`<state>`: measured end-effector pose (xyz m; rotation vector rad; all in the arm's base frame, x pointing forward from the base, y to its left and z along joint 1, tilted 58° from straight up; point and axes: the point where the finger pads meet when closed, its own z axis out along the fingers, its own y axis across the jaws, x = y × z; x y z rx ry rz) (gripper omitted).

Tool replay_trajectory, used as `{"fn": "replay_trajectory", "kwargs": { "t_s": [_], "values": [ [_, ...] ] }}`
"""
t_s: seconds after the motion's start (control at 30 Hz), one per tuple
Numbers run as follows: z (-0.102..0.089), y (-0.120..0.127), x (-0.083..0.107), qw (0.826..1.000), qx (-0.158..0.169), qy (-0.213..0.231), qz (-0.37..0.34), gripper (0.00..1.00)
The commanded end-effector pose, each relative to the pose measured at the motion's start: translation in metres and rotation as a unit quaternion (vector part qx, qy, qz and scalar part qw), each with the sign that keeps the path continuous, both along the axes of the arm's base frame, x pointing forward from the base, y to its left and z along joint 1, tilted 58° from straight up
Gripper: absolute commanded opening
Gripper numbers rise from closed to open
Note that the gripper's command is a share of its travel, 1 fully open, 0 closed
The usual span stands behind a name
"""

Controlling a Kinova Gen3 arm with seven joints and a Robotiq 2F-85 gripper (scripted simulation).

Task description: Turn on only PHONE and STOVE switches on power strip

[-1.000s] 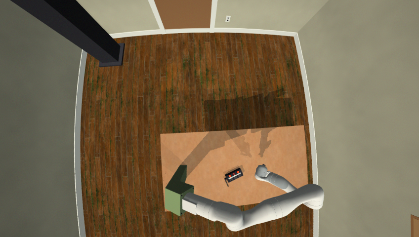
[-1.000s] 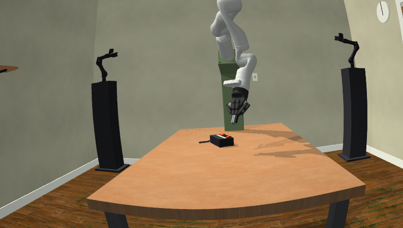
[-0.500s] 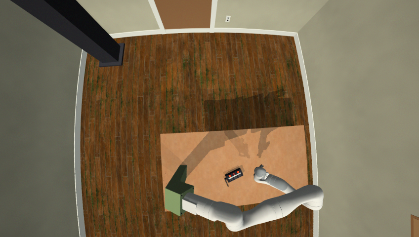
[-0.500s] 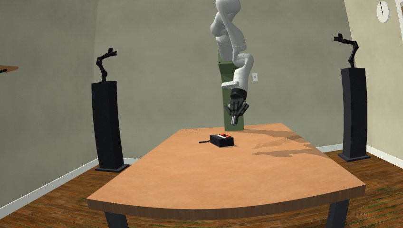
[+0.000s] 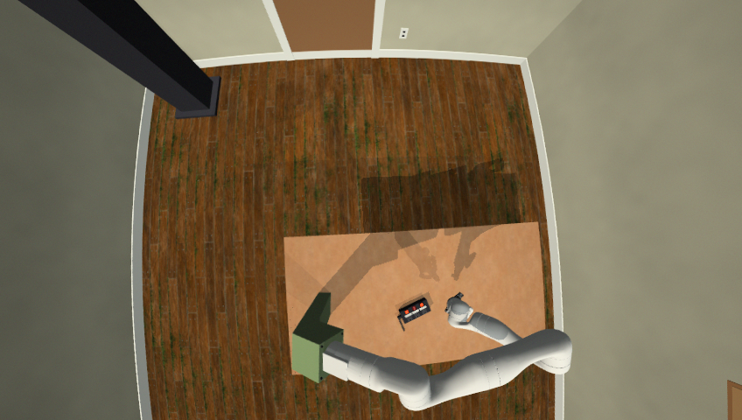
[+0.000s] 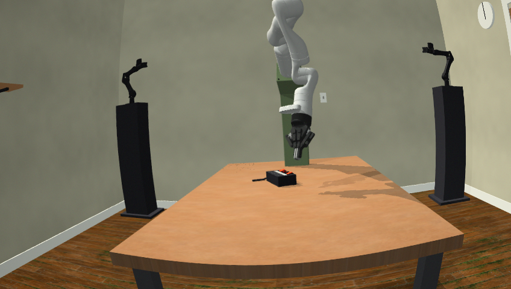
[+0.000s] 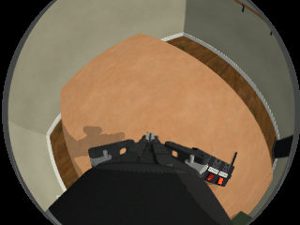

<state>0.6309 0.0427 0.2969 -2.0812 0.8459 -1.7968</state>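
Observation:
A black power strip (image 5: 414, 311) with red rocker switches lies flat on the wooden table, its short cable at its left end. It also shows in the exterior view (image 6: 281, 177) and at the right of the wrist view (image 7: 216, 174). The switch labels are too small to read. My gripper (image 6: 297, 154) is shut and empty. It points down and hangs in the air, above and a little to the right of the strip. From above, the gripper (image 5: 458, 297) is just right of the strip. The fingers meet in the wrist view (image 7: 150, 139).
The arm's green base (image 5: 316, 340) stands at the middle of one short edge of the table. Two black camera stands (image 6: 134, 157) (image 6: 448, 142) flank the table on the wooden floor. The table's edges lie close on the arm's side.

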Motion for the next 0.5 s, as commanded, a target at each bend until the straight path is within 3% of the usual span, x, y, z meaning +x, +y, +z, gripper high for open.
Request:
{"fn": "replay_trajectory", "kwargs": {
  "t_s": [0.0,0.47],
  "values": [
    [0.0,-0.004,0.0,1.0,0.0,0.0,-0.003,0.0],
    [-0.02,-0.007,-0.009,0.999,0.021,0.021,0.012,0.0]
  ]
}}
